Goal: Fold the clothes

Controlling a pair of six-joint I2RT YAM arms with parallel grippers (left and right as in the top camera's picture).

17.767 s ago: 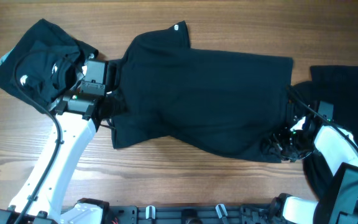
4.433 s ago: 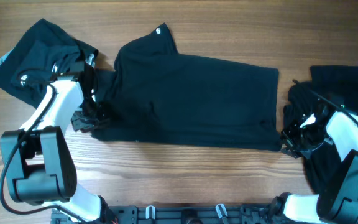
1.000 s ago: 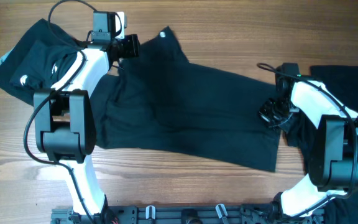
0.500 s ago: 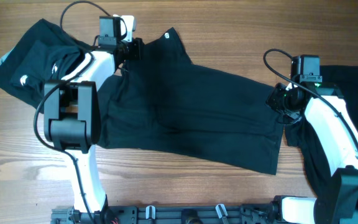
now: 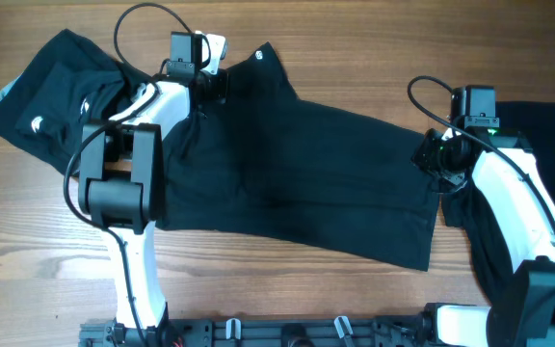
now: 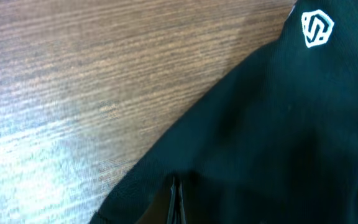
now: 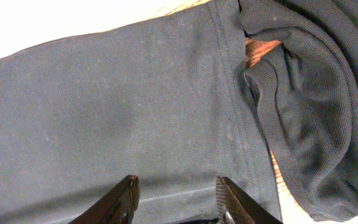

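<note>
A black T-shirt (image 5: 297, 164) lies spread across the middle of the table, with a small white logo (image 5: 261, 55) at its top corner. My left gripper (image 5: 210, 82) is at the shirt's upper-left edge. In the left wrist view its fingers (image 6: 176, 202) are pressed shut with the black fabric (image 6: 260, 137) gathered around them. My right gripper (image 5: 434, 154) hovers at the shirt's right hem. In the right wrist view its jaws (image 7: 176, 193) are open over the flat fabric (image 7: 104, 112) and hold nothing.
A crumpled pile of black clothes with white marks (image 5: 56, 82) lies at the far left. Another black garment (image 5: 538, 125) lies at the right edge under my right arm and shows bunched in the right wrist view (image 7: 316, 93). Bare wood (image 5: 355, 39) runs along the back.
The shirt's long lower edge now lies nearer me at its right end. In the last second my left gripper slid right along the top edge and my right arm swung outward.
</note>
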